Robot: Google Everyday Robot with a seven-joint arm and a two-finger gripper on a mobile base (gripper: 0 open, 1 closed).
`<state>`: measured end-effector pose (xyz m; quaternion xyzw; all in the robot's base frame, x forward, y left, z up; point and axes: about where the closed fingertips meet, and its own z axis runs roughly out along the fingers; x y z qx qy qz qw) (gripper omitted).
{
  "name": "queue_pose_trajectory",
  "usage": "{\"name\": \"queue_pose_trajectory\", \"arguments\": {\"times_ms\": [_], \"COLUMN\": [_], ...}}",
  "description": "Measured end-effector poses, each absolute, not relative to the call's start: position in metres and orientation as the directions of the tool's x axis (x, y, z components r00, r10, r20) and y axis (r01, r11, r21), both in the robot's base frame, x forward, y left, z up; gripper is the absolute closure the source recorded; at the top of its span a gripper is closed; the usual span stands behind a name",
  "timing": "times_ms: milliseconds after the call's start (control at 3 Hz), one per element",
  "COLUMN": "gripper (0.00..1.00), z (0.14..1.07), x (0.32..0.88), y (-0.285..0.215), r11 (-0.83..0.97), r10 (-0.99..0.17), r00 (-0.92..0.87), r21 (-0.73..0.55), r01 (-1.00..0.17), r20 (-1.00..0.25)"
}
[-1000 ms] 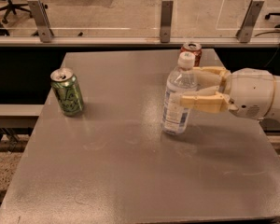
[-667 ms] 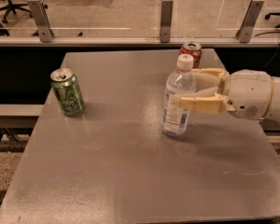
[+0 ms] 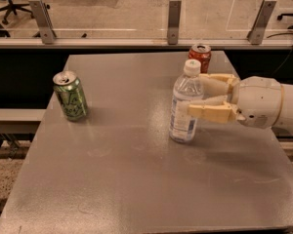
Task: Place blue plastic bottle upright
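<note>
Bottle (image 3: pixel 179 122) stands upright on the counter (image 3: pixel 136 179), long axis vertical, straight ahead of the gripper (image 3: pixel 195 94) straddling its midsection; whether it grips cannot be told.

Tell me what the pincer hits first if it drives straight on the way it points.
The blue plastic bottle: the pincer is at the upright bottle's side, pointing left in the picture. Beyond it the green can stands farther left, possibly near that line; depth is unclear.
</note>
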<state>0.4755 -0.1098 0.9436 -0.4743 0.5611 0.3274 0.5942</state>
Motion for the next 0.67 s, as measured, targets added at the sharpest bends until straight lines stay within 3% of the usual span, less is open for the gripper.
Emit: {"name": "queue_pose_trajectory", "arguments": {"times_ms": [333,667], "gripper": [0.00,0.00], "z": [0.9451,0.9451], "x": [0.4751,0.4751], "y": [-0.1067,-0.1067], "r11": [0.331,0.331], "r10": [-0.144,-0.144], "r00": [0.159,0.159], "r21": [-0.199,-0.199], "r01": [-0.923,-0.923], "r20": [-0.977,-0.977]}}
